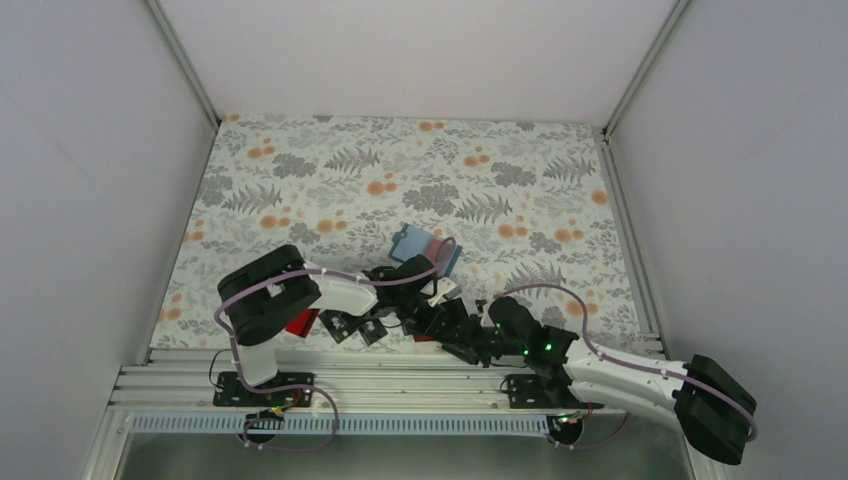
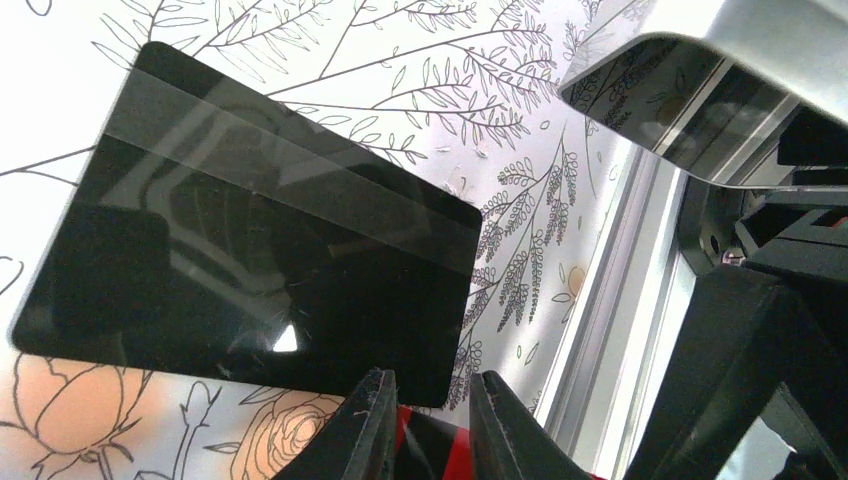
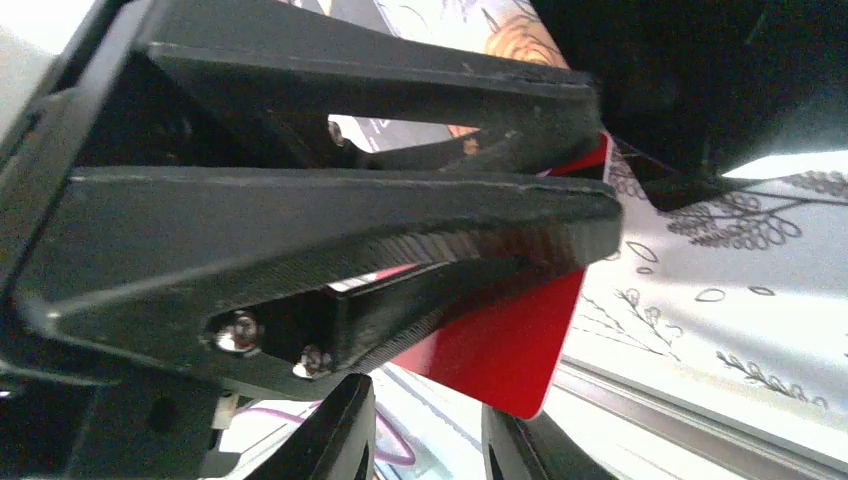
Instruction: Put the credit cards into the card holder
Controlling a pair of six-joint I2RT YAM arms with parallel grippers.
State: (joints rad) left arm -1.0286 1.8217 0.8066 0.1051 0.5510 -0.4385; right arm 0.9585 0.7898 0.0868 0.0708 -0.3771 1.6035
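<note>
from above, the floral cloth [image 1: 420, 160] spreads wide toward the white walls [image 1: 90, 150] at the back and sides, while all the work is bunched at its near edge beside the metal rail [image 1: 400, 375]. my left arm [image 1: 335, 290] folds at the elbow and reaches to the right. my right arm [image 1: 620, 372] throws its elbow far out to the right and reaches back left, so the two wrists meet near the middle. the card holder [image 1: 425, 246], teal with a pinkish panel showing, lies on the cloth just beyond the left wrist. the credit cards [image 1: 340, 326], red and black, lie scattered by the near edge under the left forearm. on the left wrist view, the left gripper [image 2: 432, 385] hangs low over a black card [image 2: 250, 270], glossy with a paler band across it, flat on the cloth, one corner right at the fingertips [image 2: 375, 400]. the rail runs close on the right. the jaws stand a narrow slot apart with red and black showing down in the slot, and i cannot tell whether they pinch anything. on the right wrist view, the left gripper's fingers [image 3: 350, 220] fill the frame, and a red card [image 3: 510, 355] shows between and below them. the right gripper [image 3: 428, 425] sits just beneath, jaws partly apart with nothing between them.
</note>
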